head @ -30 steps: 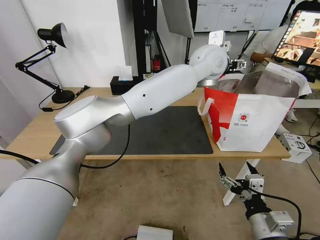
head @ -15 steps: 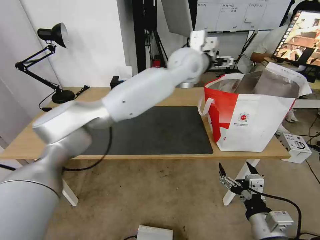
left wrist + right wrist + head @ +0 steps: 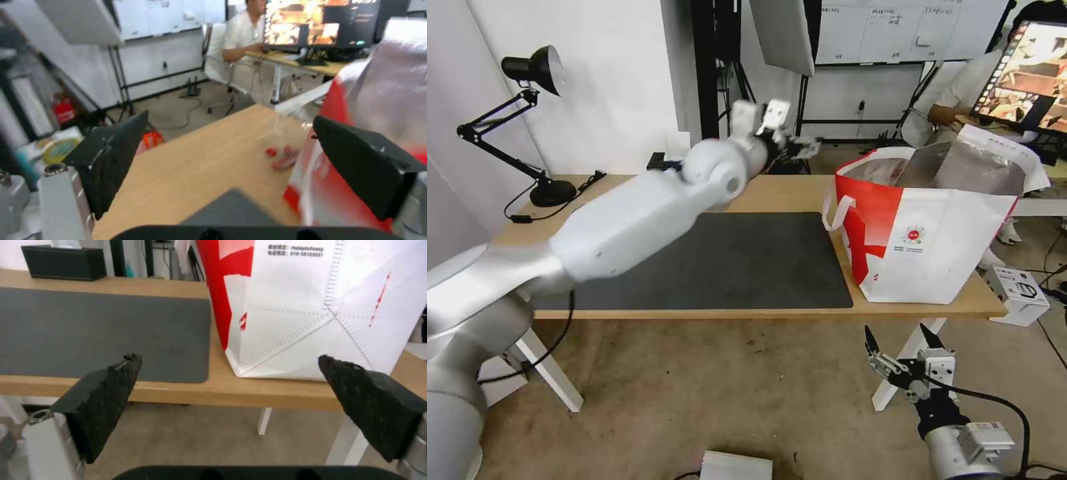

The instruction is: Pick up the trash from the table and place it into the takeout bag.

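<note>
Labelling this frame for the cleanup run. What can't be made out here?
- Takeout bag contents: head view, its front wall and foil flap hide the inside.
- Black tissue box: head view, mostly behind the left arm.
- Left gripper: head view, motion-blurred; the left wrist view shows it open.
- Red bits in clear plastic on the table by the bag: left wrist view, too blurred to identify.
- Bag top: right wrist view, cut off by the edge above the open right gripper.

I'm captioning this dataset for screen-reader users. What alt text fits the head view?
The left gripper, open, is raised above the back edge of a light-wood table, beside an open red-and-white takeout bag standing at the table's right end. A dark grey mat covers the middle. The right gripper hangs open below the front edge.
</note>
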Robot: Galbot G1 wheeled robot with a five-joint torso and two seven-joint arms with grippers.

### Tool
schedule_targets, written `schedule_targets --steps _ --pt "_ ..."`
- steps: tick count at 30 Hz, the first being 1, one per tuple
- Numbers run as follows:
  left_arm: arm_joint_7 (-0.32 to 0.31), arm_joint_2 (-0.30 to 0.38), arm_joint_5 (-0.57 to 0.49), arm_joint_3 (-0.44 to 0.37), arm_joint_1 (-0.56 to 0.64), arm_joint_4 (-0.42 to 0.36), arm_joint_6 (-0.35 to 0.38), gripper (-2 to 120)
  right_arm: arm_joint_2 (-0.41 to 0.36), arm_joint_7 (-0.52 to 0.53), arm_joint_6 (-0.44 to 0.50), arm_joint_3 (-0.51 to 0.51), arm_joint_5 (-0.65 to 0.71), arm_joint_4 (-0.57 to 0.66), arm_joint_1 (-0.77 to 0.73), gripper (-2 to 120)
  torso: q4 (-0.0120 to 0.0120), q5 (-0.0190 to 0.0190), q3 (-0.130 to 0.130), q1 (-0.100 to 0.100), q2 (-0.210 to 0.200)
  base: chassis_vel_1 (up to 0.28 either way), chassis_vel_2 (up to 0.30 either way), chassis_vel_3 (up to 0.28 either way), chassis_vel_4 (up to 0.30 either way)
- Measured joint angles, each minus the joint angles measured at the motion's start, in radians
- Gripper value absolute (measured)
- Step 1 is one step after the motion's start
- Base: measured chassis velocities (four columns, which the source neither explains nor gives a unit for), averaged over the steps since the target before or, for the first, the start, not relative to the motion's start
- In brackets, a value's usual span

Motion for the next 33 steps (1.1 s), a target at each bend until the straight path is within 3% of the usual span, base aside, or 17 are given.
schedule_targets --steps 1,2,4,6,10,11,14,15,17,18,20,22,23,24,26,33 --pt "0.010 0.045 0.008 -0.024 0.041 -0.029 -0.006 100 0.000 0.000 0.000 0.000 0.000 0.000 0.000 100 0.0000 -0.0001 0.000 0.000 0.000 0.000 0.000 0.000 0.000" --pt "0.010 0.045 0.008 -0.024 0.041 -0.029 -0.006 100 0.000 0.000 0.000 0.000 0.000 0.000 0.000 100 0.0000 -0.0001 0.000 0.000 0.000 0.000 0.000 0.000 0.000" --pt "0.018 0.125 0.024 -0.100 0.139 -0.082 -0.007 100 0.000 0.000 0.000 0.000 0.000 0.000 0.000 100 0.0005 -0.0004 0.000 0.000 0.000 0.000 0.000 0.000 0.000" --pt "0.022 0.149 0.034 -0.130 0.176 -0.098 -0.007 100 0.000 0.000 0.000 0.000 0.000 0.000 0.000 100 0.0004 -0.0003 0.000 0.000 0.000 0.000 0.000 0.000 0.000" --pt "0.035 0.266 0.055 -0.334 0.416 -0.186 -0.015 100 0.000 0.000 0.000 0.000 0.000 0.000 0.000 100 0.0004 0.0002 0.000 0.000 0.000 0.000 0.000 0.000 0.000" --pt "0.035 0.266 0.055 -0.334 0.416 -0.186 -0.015 100 0.000 0.000 0.000 0.000 0.000 0.000 0.000 100 0.0004 0.0002 0.000 0.000 0.000 0.000 0.000 0.000 0.000" --pt "0.038 0.309 0.099 -0.501 0.608 -0.253 -0.018 100 0.000 0.000 0.000 0.000 0.000 0.000 0.000 100 0.0002 0.0006 0.000 0.000 0.000 0.000 0.000 0.000 0.000" --pt "0.038 0.309 0.099 -0.501 0.608 -0.253 -0.018 100 0.000 0.000 0.000 0.000 0.000 0.000 0.000 100 0.0002 0.0006 0.000 0.000 0.000 0.000 0.000 0.000 0.000" --pt "0.039 0.318 0.120 -0.620 0.736 -0.305 -0.017 100 0.000 0.000 0.000 0.000 0.000 0.000 0.000 100 0.0004 -0.0008 0.000 0.000 0.000 0.000 0.000 0.000 0.000" --pt "0.039 0.321 0.134 -0.663 0.779 -0.326 -0.019 100 0.000 0.000 0.000 0.000 0.000 0.000 0.000 100 0.0002 0.0007 0.000 0.000 0.000 0.000 0.000 0.000 0.000" --pt "0.039 0.321 0.144 -0.689 0.808 -0.341 -0.020 100 0.000 0.000 0.000 0.000 0.000 0.000 0.000 100 0.0004 0.0008 0.000 0.000 0.000 0.000 0.000 0.000 0.000" --pt "0.039 0.316 0.186 -0.789 0.919 -0.396 -0.027 100 0.000 0.000 0.000 0.000 0.000 0.000 0.000 100 -0.0001 0.0001 0.000 0.000 0.000 0.000 0.000 0.000 0.000" --pt "0.039 0.316 0.186 -0.789 0.919 -0.396 -0.027 100 0.000 0.000 0.000 0.000 0.000 0.000 0.000 100 -0.0001 0.0001 0.000 0.000 0.000 0.000 0.000 0.000 0.000" --pt "0.039 0.310 0.203 -0.840 0.980 -0.425 -0.030 100 0.000 0.000 0.000 0.000 0.000 0.000 0.000 100 -0.0001 0.0008 0.000 0.000 0.000 0.000 0.000 0.000 0.000" --pt "0.045 0.285 0.254 -0.932 1.090 -0.476 -0.030 100 0.000 0.000 0.000 0.000 0.000 0.000 0.000 100 0.0003 -0.0007 0.000 0.000 0.000 0.000 0.000 0.000 0.000" --pt "0.067 0.187 0.353 -1.092 1.281 -0.571 -0.028 100 0.000 0.000 0.000 0.000 0.000 0.000 0.000 100 0.0000 0.0007 0.000 0.000 0.000 0.000 0.000 0.000 0.000"
